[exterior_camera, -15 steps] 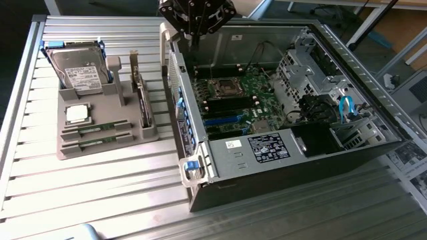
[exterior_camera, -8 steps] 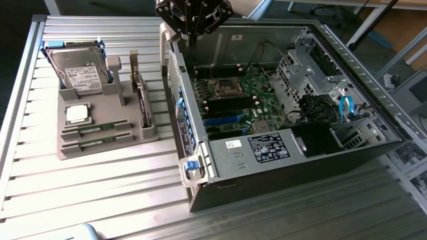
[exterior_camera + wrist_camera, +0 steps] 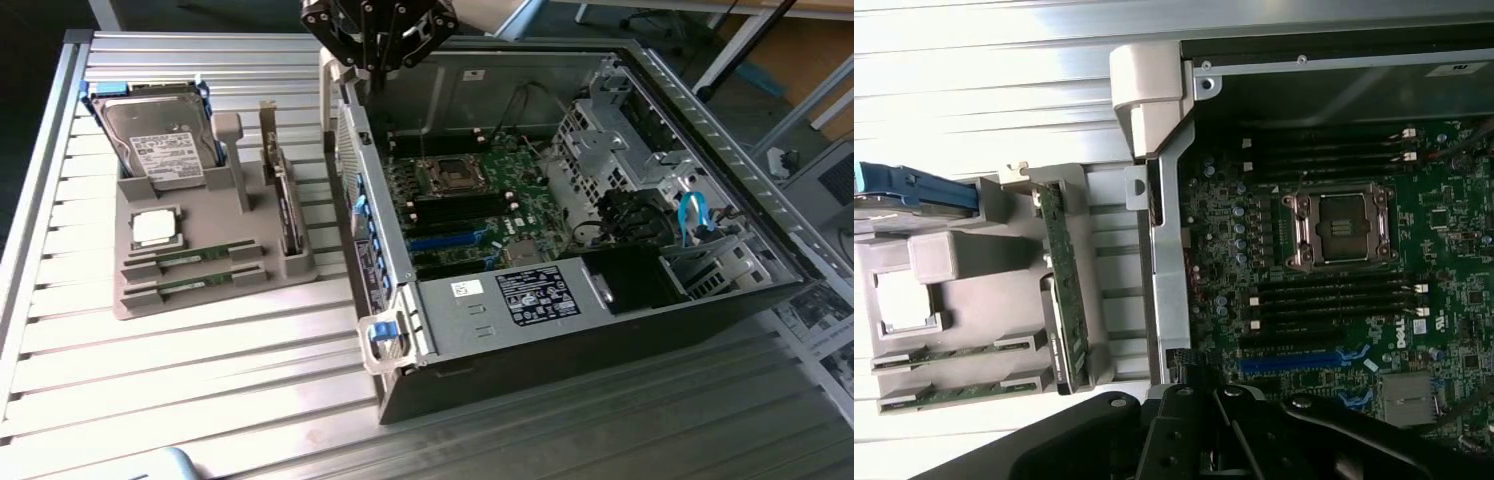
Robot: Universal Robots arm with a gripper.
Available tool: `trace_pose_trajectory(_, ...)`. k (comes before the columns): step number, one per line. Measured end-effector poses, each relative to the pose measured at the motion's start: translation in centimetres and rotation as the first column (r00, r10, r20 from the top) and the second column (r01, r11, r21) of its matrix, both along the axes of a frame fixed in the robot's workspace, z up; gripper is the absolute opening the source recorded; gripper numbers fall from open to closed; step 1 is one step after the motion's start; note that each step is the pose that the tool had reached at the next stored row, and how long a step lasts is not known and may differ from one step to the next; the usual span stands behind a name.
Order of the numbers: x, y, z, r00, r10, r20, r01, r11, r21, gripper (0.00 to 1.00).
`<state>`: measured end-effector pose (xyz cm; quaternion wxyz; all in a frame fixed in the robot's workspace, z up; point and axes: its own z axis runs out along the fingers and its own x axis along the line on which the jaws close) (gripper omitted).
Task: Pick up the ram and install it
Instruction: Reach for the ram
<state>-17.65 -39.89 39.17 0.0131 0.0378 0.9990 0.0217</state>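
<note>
While your end effector (image 3: 378, 72) hangs closed up over a corner of the open PC case (image 3: 641, 330), on the side toward the gray holder (image 3: 174, 305), the ram stick (image 3: 198, 258) is sitting well apart from it. It's standing on edge in that holder on the bench (image 3: 200, 400), at the exterior view's left. A second ram stick (image 3: 200, 284) stands in the slot just beside it. You've also got the square CPU chip (image 3: 156, 228) and the hard drive (image 3: 160, 140) in the same holder.

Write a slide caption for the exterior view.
Shut end effector hangs above the open computer case; both ram sticks stand in the grey tray.
</note>
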Motion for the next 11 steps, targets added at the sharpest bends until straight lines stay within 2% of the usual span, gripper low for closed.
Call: trace_pose_trajectory(11,-0.97,0.00,-0.02,1.0000,0.000,0.0000,0.000,1.0000,0.0000,0.11)
